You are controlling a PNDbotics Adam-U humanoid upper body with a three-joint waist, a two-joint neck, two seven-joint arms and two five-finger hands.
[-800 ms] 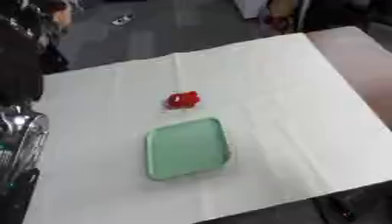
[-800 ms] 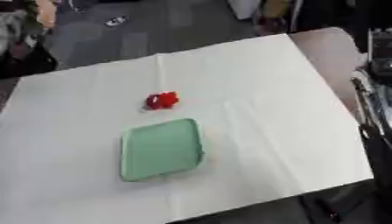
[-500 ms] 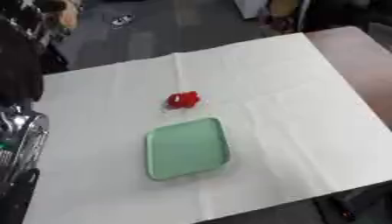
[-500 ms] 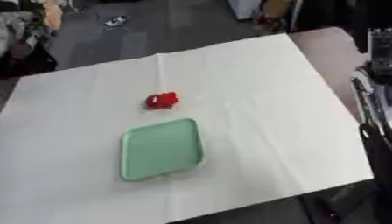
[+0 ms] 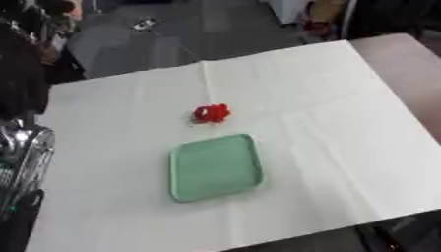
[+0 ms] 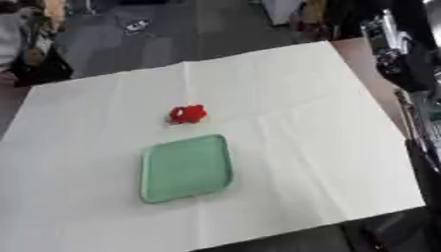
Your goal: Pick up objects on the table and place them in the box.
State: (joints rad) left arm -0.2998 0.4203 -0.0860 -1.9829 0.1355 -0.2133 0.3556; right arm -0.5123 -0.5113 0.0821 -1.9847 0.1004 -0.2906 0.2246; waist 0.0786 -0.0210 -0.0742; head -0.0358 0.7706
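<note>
A small red object (image 5: 211, 113) lies on the white cloth near the middle of the table. Just in front of it sits a shallow light green tray (image 5: 215, 167) with nothing in it. My left hand (image 5: 19, 157) shows as silver and black parts at the left edge, well away from both. My right hand (image 6: 412, 106) shows as black and silver parts along the right edge of the right eye view, also apart from them. Neither hand touches anything.
The white cloth (image 5: 327, 108) covers most of the table, with a bare brown strip (image 5: 413, 64) at the far right. Beyond the far edge is grey floor with dark clutter (image 5: 26, 59) at the upper left.
The right arm has come slightly further into view at the upper right. The red object and the tray have not moved.
</note>
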